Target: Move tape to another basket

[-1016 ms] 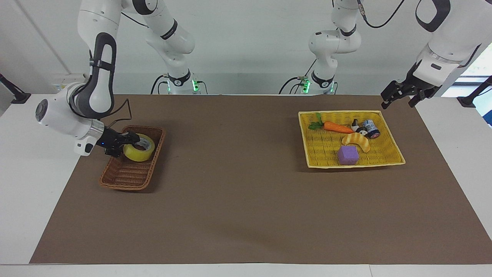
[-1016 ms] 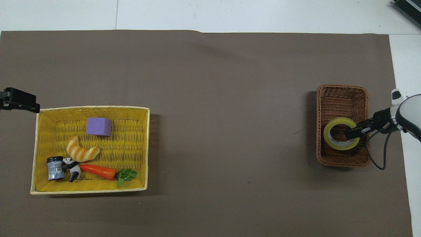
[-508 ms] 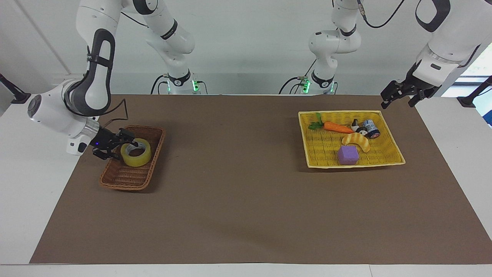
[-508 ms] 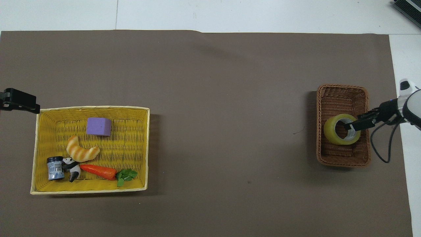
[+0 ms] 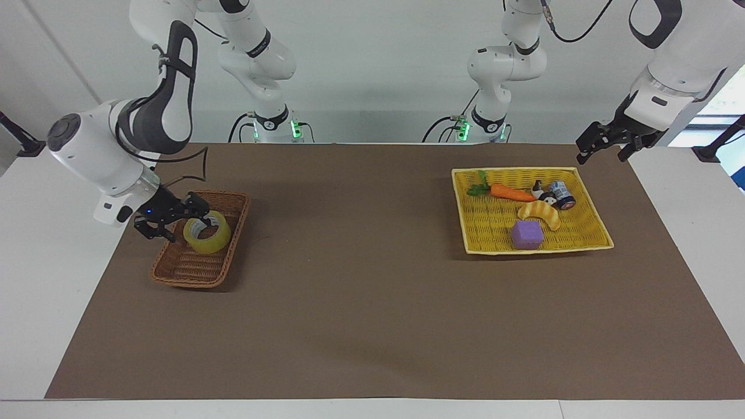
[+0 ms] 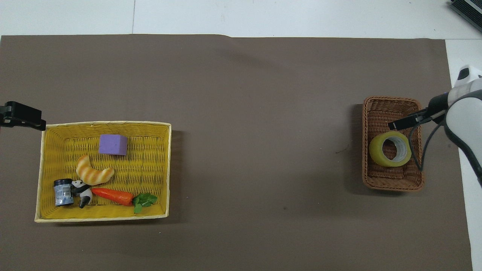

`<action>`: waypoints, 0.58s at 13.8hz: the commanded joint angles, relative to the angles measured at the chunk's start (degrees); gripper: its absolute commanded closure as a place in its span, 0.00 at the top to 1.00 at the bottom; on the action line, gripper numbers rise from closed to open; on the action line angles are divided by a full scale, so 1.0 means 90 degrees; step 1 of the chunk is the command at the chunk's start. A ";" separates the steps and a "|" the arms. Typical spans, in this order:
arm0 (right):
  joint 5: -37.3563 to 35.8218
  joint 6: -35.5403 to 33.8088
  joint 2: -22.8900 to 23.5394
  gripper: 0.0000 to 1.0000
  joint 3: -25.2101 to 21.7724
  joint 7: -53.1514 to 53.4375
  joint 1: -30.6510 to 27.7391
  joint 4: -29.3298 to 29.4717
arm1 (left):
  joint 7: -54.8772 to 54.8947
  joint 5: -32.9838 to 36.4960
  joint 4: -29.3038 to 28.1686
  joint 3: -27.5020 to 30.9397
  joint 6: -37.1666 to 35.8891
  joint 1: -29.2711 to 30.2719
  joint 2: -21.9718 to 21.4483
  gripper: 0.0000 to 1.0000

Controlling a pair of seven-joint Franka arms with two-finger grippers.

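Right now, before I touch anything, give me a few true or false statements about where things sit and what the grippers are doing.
1. The tape lies in the brown wicker basket. True.
2. The purple block sits in the brown wicker basket. False: it is in the yellow tray.
3. The left gripper holds nothing, up beside the yellow tray. True.
4. The right gripper grips the carrot. False: it is at the brown wicker basket by the tape, jaws open; the carrot lies in the yellow tray.
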 commanded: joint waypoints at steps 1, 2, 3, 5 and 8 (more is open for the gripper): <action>-0.0599 0.0039 -0.0339 1.00 0.0030 0.1337 0.0490 -0.0218 | 0.0048 0.0037 0.0073 -0.0052 -0.0130 0.0076 0.0000 1.00; -0.0775 0.0029 -0.0427 1.00 0.0030 0.1825 0.0705 -0.0257 | 0.0048 0.0037 0.0073 -0.0052 -0.0140 0.0076 0.0000 1.00; -0.0902 0.0000 -0.0524 1.00 0.0030 0.2342 0.0930 -0.0315 | 0.0057 0.0037 0.0073 -0.0052 -0.0130 0.0076 0.0000 1.00; -0.1030 -0.0194 -0.0681 1.00 0.0030 0.3251 0.1272 -0.0326 | 0.0057 0.0037 0.0073 -0.0052 -0.0140 0.0076 0.0000 1.00; -0.1021 -0.0604 -0.1148 1.00 0.0040 0.3889 0.1401 -0.0219 | 0.0057 0.0037 0.0072 -0.0052 -0.0149 0.0076 0.0000 1.00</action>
